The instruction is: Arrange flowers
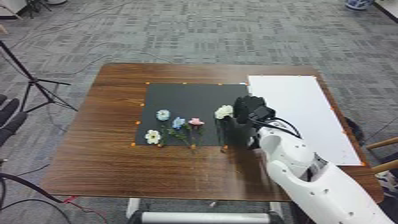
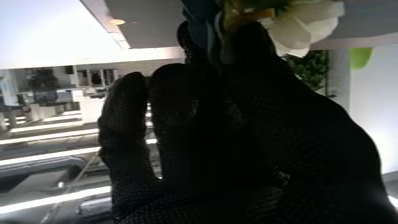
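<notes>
White flower in right hand, at the dark mat's right side; arrangement looks well along.
Right hand [image 1: 252, 106] closed in a pinch just below the white bloom [image 2: 304, 24], over or on the mat, can't tell which. Dark mat [image 1: 182, 95] on the tabletop [image 1: 115, 170] bears four more: pale blue flower [image 1: 163, 115] farther off, white flower with yellow centre [image 1: 153, 136] nearer, blue flower [image 1: 179, 123] and pink flower [image 1: 195, 121] side by side between those and the hand. Stems run toward the near edge. Left, by my judgement: settle this one, let go, maybe adjust spacing.
</notes>
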`<state>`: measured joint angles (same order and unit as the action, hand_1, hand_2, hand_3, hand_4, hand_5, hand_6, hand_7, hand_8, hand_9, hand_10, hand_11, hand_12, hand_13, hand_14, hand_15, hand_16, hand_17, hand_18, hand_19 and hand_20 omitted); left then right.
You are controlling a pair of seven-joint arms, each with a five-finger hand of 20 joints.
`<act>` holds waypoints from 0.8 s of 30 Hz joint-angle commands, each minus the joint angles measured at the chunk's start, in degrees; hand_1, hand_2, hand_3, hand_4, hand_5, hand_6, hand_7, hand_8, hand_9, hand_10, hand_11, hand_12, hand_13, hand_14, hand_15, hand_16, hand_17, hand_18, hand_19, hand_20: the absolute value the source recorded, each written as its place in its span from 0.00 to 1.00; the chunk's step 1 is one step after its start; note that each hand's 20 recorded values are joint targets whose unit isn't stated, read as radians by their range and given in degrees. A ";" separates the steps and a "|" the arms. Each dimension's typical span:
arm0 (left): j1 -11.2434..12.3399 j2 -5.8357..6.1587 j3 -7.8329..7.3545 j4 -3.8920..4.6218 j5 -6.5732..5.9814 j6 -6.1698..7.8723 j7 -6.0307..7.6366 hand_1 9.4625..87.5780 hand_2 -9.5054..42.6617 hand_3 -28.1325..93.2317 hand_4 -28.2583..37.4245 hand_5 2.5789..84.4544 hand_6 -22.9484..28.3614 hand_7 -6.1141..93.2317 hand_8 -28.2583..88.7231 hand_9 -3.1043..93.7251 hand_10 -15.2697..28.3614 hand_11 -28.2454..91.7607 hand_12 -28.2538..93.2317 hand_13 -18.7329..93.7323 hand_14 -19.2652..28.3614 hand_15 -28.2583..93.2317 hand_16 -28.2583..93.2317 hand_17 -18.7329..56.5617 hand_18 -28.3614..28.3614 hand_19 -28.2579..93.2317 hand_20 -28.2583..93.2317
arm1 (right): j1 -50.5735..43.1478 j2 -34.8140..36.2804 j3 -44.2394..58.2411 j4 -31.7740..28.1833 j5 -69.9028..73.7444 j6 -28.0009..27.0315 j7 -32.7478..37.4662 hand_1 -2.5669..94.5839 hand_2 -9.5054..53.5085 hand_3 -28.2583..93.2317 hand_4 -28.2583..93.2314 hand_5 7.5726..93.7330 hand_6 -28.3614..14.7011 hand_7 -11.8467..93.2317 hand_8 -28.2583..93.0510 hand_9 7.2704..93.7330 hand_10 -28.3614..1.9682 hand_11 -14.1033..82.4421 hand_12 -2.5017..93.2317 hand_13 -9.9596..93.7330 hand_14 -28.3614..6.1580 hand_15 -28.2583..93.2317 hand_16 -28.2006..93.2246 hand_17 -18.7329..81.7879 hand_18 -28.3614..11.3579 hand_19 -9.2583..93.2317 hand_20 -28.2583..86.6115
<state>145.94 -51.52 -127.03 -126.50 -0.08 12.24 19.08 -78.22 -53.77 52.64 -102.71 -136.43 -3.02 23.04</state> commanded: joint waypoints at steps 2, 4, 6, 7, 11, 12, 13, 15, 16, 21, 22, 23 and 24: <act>0.26 -0.76 -0.68 -0.29 2.05 0.44 -1.43 0.26 0.42 0.78 0.00 0.41 0.62 0.16 0.19 0.35 0.66 0.35 0.35 0.38 0.70 0.47 0.22 0.19 0.73 0.43 0.32 | -1.61 0.24 0.83 -0.98 -2.78 -2.38 0.35 0.63 0.00 0.80 0.00 0.69 0.65 0.29 0.16 0.85 0.64 0.29 0.47 0.67 0.51 0.75 0.62 0.47 0.11 0.86 0.60; -0.24 -0.65 -0.50 0.23 2.18 -0.66 -1.49 0.27 0.40 0.78 0.00 0.41 0.62 0.17 0.18 0.35 0.66 0.35 0.35 0.38 0.70 0.47 0.22 0.19 0.73 0.43 0.32 | -1.74 0.34 0.88 -1.11 -3.03 -1.73 0.78 0.62 0.00 0.80 0.00 0.68 0.65 0.29 0.13 0.85 0.64 0.29 0.47 0.66 0.51 0.75 0.61 0.47 0.11 0.86 0.59; -0.16 -0.80 -0.92 0.73 2.79 -3.37 -2.26 0.28 0.34 0.78 0.01 0.40 0.62 0.16 0.18 0.34 0.66 0.34 0.35 0.37 0.69 0.46 0.22 0.19 0.73 0.43 0.32 | -1.99 0.26 1.42 -1.57 -2.11 -2.56 1.13 0.61 0.00 0.79 0.00 0.67 0.64 0.29 0.13 0.84 0.63 0.29 0.47 0.66 0.49 0.75 0.60 0.47 0.10 0.86 0.59; -0.22 -0.79 -0.91 0.71 3.11 -3.25 -2.24 0.28 0.32 0.78 0.01 0.40 0.62 0.16 0.18 0.34 0.65 0.34 0.35 0.37 0.69 0.46 0.22 0.19 0.73 0.43 0.32 | -2.10 0.33 1.47 -1.69 -1.54 -2.22 1.42 0.60 0.00 0.78 0.00 0.67 0.63 0.29 0.13 0.83 0.63 0.29 0.47 0.66 0.47 0.77 0.58 0.47 0.10 0.86 0.59; 0.07 -0.95 -1.15 0.73 3.22 -3.52 -2.01 0.29 0.27 0.77 0.04 0.40 0.62 0.16 0.19 0.33 0.65 0.34 0.35 0.36 0.69 0.45 0.22 0.19 0.72 0.42 0.32 | -2.43 0.52 2.02 -2.26 -1.79 -2.40 1.48 0.57 0.00 0.80 0.00 0.66 0.62 0.28 0.13 0.80 0.59 0.34 0.43 0.65 0.44 0.78 0.53 0.46 0.09 0.86 0.59; 0.46 -1.02 -1.18 0.54 2.95 -3.41 -1.75 0.29 0.26 0.77 0.04 0.40 0.62 0.16 0.19 0.33 0.65 0.34 0.35 0.36 0.69 0.45 0.22 0.19 0.72 0.42 0.32 | -2.44 0.64 2.05 -2.37 -1.95 -2.41 1.66 0.56 0.00 0.81 0.00 0.66 0.62 0.28 0.13 0.79 0.58 0.35 0.42 0.65 0.44 0.79 0.52 0.46 0.09 0.86 0.59; 0.70 -1.13 -1.22 0.45 2.66 -3.56 -1.57 0.29 0.26 0.77 0.04 0.40 0.62 0.16 0.19 0.33 0.65 0.34 0.35 0.36 0.69 0.45 0.22 0.19 0.72 0.42 0.32 | -2.52 0.77 2.20 -2.62 -1.66 -2.58 1.78 0.55 0.00 0.81 0.00 0.66 0.62 0.28 0.13 0.79 0.58 0.36 0.41 0.65 0.43 0.79 0.52 0.46 0.09 0.86 0.59; 0.86 -1.14 -1.17 0.41 2.38 -3.65 -1.29 0.29 0.26 0.77 0.05 0.40 0.62 0.16 0.19 0.33 0.65 0.34 0.35 0.36 0.69 0.45 0.22 0.19 0.72 0.42 0.32 | -2.81 0.96 2.68 -3.21 -0.94 -2.94 1.78 0.54 0.00 0.81 0.00 0.66 0.61 0.28 0.13 0.78 0.57 0.38 0.40 0.65 0.43 0.79 0.51 0.46 0.09 0.86 0.59; 1.08 -1.33 -1.25 0.24 2.38 -3.55 -1.19 0.29 0.26 0.77 0.05 0.40 0.62 0.16 0.19 0.33 0.65 0.33 0.35 0.36 0.69 0.45 0.22 0.19 0.72 0.42 0.32 | -2.80 1.02 2.73 -3.31 -1.17 -2.88 1.64 0.53 0.00 0.82 0.00 0.66 0.61 0.27 0.13 0.78 0.57 0.40 0.38 0.65 0.43 0.79 0.51 0.46 0.09 0.86 0.59; 0.62 -1.00 -0.88 0.47 1.86 -3.39 -1.25 0.26 0.30 0.77 0.03 0.40 0.62 0.15 0.19 0.34 0.66 0.33 0.36 0.36 0.69 0.45 0.23 0.19 0.73 0.41 0.32 | -2.46 0.88 3.03 -2.95 -0.86 -2.99 2.18 0.50 0.00 0.83 0.00 0.65 0.60 0.27 0.14 0.76 0.54 0.44 0.35 0.65 0.43 0.79 0.51 0.46 0.09 0.86 0.59; 0.68 -1.05 -0.96 0.42 1.89 -3.37 -1.27 0.26 0.30 0.77 0.02 0.40 0.62 0.15 0.19 0.34 0.66 0.33 0.36 0.36 0.69 0.45 0.23 0.19 0.73 0.41 0.32 | -2.63 0.81 3.37 -3.17 -0.66 -3.36 2.28 0.50 0.00 0.83 0.00 0.65 0.60 0.27 0.14 0.76 0.53 0.44 0.35 0.65 0.43 0.79 0.51 0.46 0.09 0.86 0.59; 0.75 -1.07 -1.00 0.41 1.92 -3.47 -1.20 0.25 0.31 0.77 0.02 0.40 0.62 0.15 0.19 0.34 0.66 0.33 0.36 0.36 0.69 0.45 0.23 0.19 0.73 0.41 0.32 | -2.90 0.90 3.73 -3.49 -0.57 -3.45 2.27 0.50 0.00 0.84 0.00 0.65 0.60 0.27 0.14 0.75 0.53 0.44 0.35 0.65 0.43 0.79 0.52 0.46 0.08 0.86 0.59; 0.75 -1.14 -1.01 0.38 1.83 -3.38 -1.20 0.25 0.31 0.78 0.02 0.40 0.62 0.15 0.19 0.34 0.66 0.33 0.36 0.36 0.70 0.44 0.23 0.19 0.73 0.41 0.32 | -3.13 0.94 4.09 -3.79 -0.39 -3.23 2.11 0.50 0.00 0.84 0.00 0.65 0.60 0.27 0.14 0.75 0.53 0.44 0.35 0.64 0.43 0.79 0.52 0.46 0.08 0.86 0.59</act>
<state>146.27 -52.15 -127.84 -125.87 2.19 9.15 17.71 -80.78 -53.11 54.99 -105.24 -137.25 -5.60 24.55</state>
